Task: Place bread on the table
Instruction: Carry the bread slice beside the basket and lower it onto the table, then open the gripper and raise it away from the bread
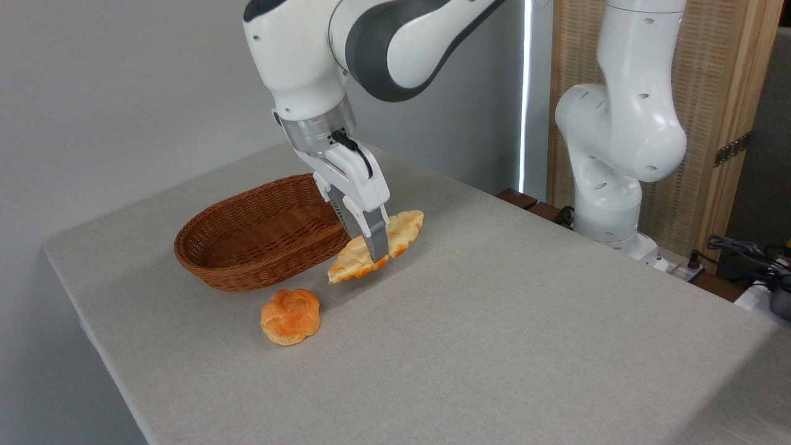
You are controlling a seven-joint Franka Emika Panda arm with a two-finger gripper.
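Observation:
The bread, a long pale golden braided pastry with pointed ends, hangs tilted just above the table, its lower left tip close to the cloth. My gripper is shut on the bread's middle, fingers pointing down. The pastry sits right of the wicker basket and clear of its rim. I cannot tell whether the lower tip touches the table.
A round orange knotted bun lies on the table in front of the basket, left and below the gripper. The basket looks empty. The robot's base stands beyond the table's far right edge.

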